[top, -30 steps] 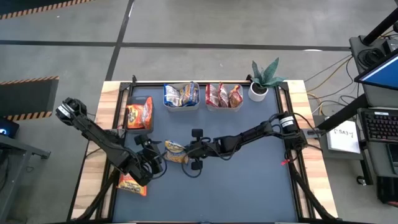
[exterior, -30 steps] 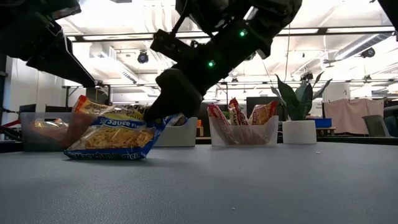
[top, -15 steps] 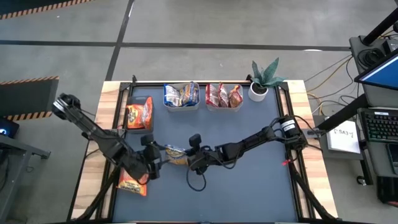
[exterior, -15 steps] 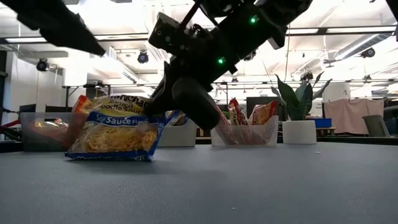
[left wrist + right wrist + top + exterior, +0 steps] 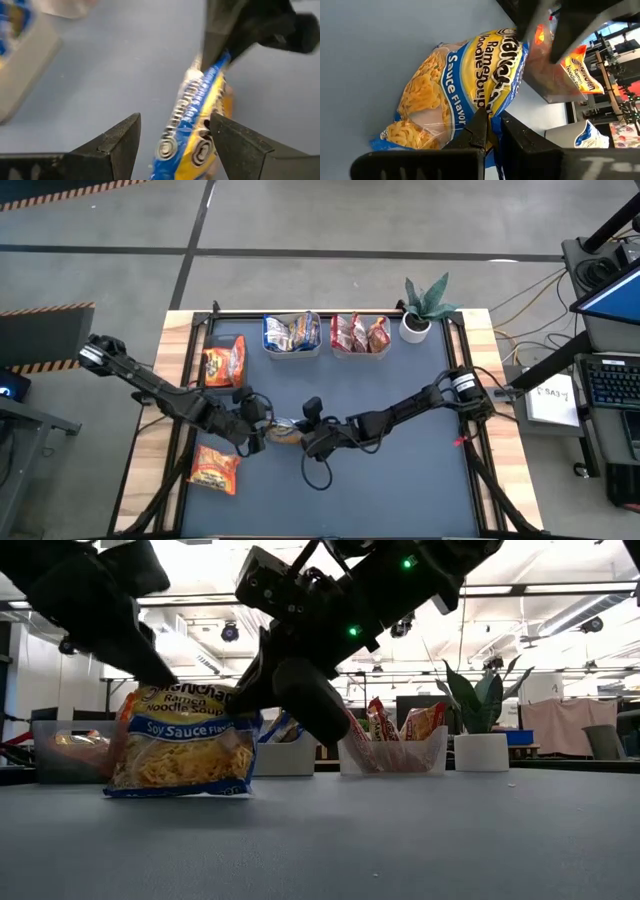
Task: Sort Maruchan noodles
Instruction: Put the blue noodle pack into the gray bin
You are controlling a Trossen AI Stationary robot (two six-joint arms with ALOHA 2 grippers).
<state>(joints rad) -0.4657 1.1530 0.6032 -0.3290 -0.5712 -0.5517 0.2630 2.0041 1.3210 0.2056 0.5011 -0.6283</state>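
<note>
A yellow-and-blue Maruchan noodle packet [image 5: 185, 745] stands on edge near the table's middle [image 5: 283, 430]. My right gripper [image 5: 492, 120] is shut on it from the table's right side. From the left, my left gripper [image 5: 175, 120] is open, one finger on each side of the packet's [image 5: 200, 130] other end; I cannot tell whether either finger touches it. An orange packet [image 5: 215, 468] lies flat near the left front corner. More packets stand in three tubs at the far edge. My right gripper pinches the packet's end seam [image 5: 489, 111], the end toward the table's right, between its two fingers. The fingers come nearly level from the right. The packet stands upright with its print facing the near side and its lower long edge [image 5: 180, 792] on the mat.
At the far edge stand a tub of orange packets [image 5: 222, 363], a tub of yellow-and-blue ones [image 5: 292, 335] and a tub of red ones [image 5: 360, 335]. A potted plant [image 5: 425, 310] stands at the far right. The mat's right half lies bare.
My left gripper has moved only a little, staying beside the yellow-and-blue packet. My right gripper has rolled, and the packet has tipped from a low slant to standing upright, its lower edge staying on the mat.
</note>
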